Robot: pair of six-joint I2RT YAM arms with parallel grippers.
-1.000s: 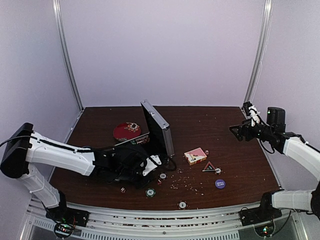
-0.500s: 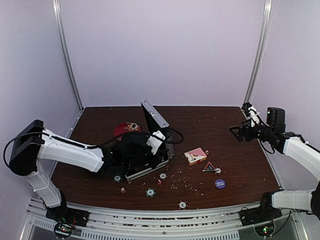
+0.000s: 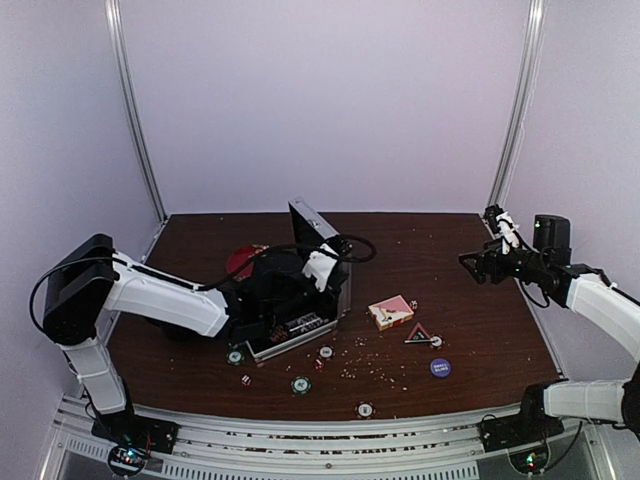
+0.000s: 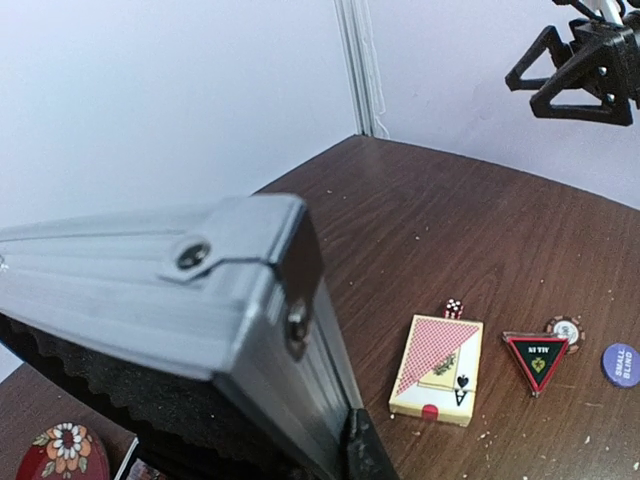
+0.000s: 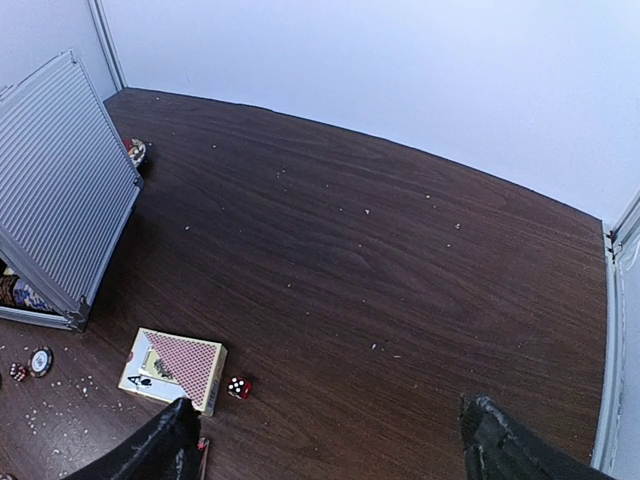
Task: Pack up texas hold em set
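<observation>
The silver ribbed case (image 3: pixel 318 240) stands open mid-table, lid upright, base (image 3: pixel 290 332) holding chips. My left gripper (image 3: pixel 322 268) is shut on the lid's right edge. In the left wrist view the lid (image 4: pixel 200 300) fills the left, one finger (image 4: pixel 365 455) lies against its outer face, and the other is hidden. The pink card box (image 3: pixel 390 311) (image 4: pixel 437 368) (image 5: pixel 172 370), a red die (image 5: pixel 237 386), a triangle marker (image 3: pixel 418 333), the blue disc (image 3: pixel 440 367) and loose chips (image 3: pixel 301 384) lie on the table. My right gripper (image 3: pixel 478 265) is open and empty, raised at the right.
The red patterned plate (image 3: pixel 245 258) lies behind the case on the left. Crumbs dot the wood in front of the case. More chips lie at the front (image 3: pixel 365 409) and front left (image 3: pixel 235 356). Frame posts stand at the back corners.
My left gripper has risen from low beside the case base up to the lid's edge and closed on it. The base and a chip front left now show. The right arm has not moved.
</observation>
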